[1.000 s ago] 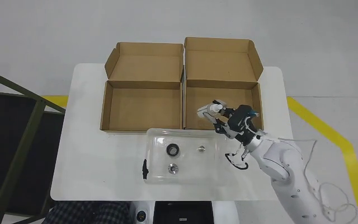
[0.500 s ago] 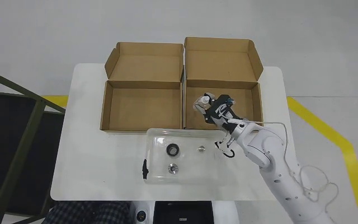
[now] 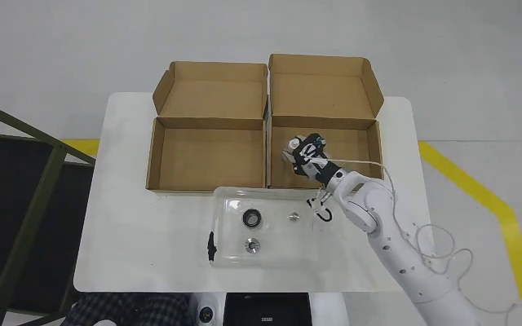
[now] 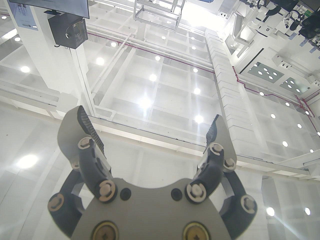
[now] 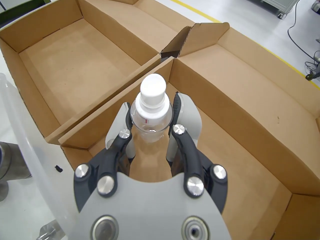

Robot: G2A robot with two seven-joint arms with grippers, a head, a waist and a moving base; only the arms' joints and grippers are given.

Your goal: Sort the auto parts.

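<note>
Right wrist view: my right gripper (image 5: pixel 151 108) clamped the white-capped bottle (image 5: pixel 153 93) over the right box (image 5: pixel 237 126); I judged lowering it before release best; left gripper (image 4: pixel 149 123) gaped.

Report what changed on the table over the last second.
The right gripper, shut on the clear white-capped part throughout, carried it leftward over the right box, ending close to the wall next to the left box. Nothing was taken hold of or let go. Both boxes, the clear tray and the three parts in it stayed put.
</note>
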